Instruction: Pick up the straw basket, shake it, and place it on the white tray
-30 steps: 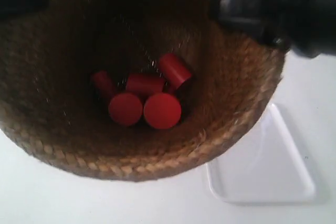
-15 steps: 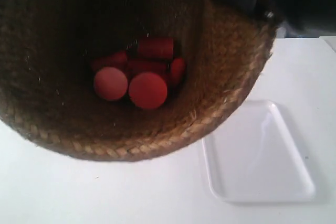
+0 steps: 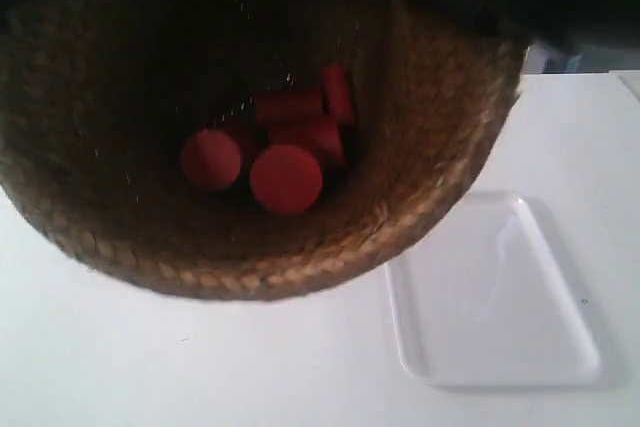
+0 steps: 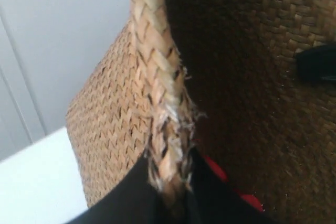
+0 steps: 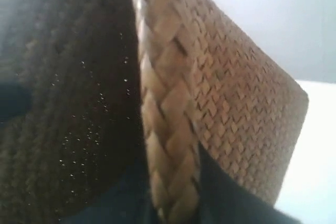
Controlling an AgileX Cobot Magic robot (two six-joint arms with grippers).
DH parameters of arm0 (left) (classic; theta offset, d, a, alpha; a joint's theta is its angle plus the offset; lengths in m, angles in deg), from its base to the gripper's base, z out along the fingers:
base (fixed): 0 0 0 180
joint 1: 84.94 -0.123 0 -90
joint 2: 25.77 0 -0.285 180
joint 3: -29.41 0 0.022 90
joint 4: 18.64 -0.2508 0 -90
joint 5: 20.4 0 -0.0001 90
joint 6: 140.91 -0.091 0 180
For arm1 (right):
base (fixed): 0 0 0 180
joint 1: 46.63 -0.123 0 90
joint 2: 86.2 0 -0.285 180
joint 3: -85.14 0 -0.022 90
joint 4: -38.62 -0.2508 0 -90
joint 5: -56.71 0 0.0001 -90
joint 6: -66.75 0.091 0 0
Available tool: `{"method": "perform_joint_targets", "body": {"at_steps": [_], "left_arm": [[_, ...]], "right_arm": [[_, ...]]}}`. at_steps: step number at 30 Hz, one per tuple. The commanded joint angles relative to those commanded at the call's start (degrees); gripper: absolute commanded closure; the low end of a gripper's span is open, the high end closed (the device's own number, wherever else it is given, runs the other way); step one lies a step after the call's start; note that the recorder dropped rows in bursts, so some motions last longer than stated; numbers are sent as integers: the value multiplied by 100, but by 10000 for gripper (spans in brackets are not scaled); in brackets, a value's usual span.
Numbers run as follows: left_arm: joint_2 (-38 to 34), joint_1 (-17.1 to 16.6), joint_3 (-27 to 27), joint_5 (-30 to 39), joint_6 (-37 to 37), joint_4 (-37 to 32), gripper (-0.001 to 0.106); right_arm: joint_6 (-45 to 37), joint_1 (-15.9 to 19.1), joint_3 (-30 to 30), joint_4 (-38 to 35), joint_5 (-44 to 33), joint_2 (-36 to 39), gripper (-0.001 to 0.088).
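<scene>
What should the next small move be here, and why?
Probably shift the basket sideways until it hangs over the tray. The left end effector and the right end effector each clamp its braided rim. It is lifted close to the exterior camera with red cylinders inside. The visible part of the tray lies bare, off to one side below it.

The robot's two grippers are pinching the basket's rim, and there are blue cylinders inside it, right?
Not quite. The cylinders inside the straw basket are red, not blue, as the exterior view shows. The left gripper and right gripper do pinch its rim.
</scene>
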Motion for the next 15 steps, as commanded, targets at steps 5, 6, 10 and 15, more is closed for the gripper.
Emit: {"method": "perform_joint_targets", "body": {"at_steps": [5,6,10,15], "left_arm": [[-479,12,127,-4,131,188,1053],[-343,12,-62,182,127,294,1053],[12,12,-228,191,127,126,1053],[-557,12,387,-147,328,118,1053]], "right_arm": [[194,138,4,-167,-522,798,868],[178,114,138,-189,-820,654,868],[117,24,183,-137,-519,19,868],[219,85,-350,-40,226,824,868]]}}
